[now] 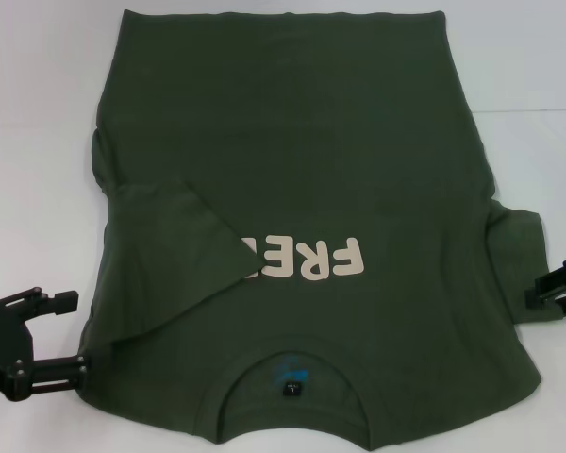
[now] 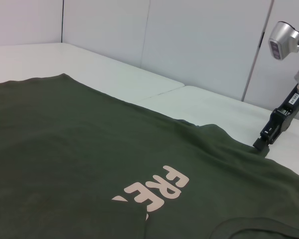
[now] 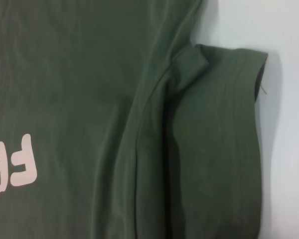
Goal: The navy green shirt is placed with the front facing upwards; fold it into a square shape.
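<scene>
jaws: left gripper (image 1: 64, 332) apart at shirt (image 1: 292, 142) edge | right gripper (image 1: 558, 294) unclear, by sleeve

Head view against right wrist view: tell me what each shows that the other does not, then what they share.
Only the head view shows the whole navy green shirt, its collar with the black neck tag, the left sleeve folded in over the lettering, and both grippers: left gripper open at the shirt's edge, right gripper beside the right sleeve.

Only the right wrist view shows that sleeve's seam and hem creases close up.

Both show the right sleeve lying unfolded, the cream lettering and the white table.
</scene>
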### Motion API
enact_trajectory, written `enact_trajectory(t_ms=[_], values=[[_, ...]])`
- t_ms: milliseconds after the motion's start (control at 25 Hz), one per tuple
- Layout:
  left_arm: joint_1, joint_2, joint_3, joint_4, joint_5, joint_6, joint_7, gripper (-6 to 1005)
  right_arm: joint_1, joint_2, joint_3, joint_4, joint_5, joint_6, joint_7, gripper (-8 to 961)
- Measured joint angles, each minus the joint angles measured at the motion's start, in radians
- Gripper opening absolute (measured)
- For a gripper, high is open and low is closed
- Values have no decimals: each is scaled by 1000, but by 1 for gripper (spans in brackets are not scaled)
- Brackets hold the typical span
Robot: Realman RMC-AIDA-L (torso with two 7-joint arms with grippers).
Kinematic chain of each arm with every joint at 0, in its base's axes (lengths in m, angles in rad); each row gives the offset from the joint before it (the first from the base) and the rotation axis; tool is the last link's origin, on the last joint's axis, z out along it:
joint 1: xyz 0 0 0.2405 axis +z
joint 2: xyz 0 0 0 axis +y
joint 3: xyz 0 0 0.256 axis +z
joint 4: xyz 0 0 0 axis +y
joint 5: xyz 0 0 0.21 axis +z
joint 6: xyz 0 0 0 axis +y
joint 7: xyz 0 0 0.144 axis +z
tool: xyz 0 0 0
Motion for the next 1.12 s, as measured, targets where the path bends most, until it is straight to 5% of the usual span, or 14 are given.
enact_trajectory(t_ms=[720, 800, 1120], values=[[5, 0, 0, 0, 0, -3, 0, 902, -1, 6, -26, -12, -1, 9, -17, 188], [6, 0, 0, 0, 0, -3, 0, 903, -2, 6, -26, -12, 0, 9, -22, 72], [6, 1, -4, 0, 0, -5, 0, 903, -17, 1, -14, -32, 20, 10, -40, 53]])
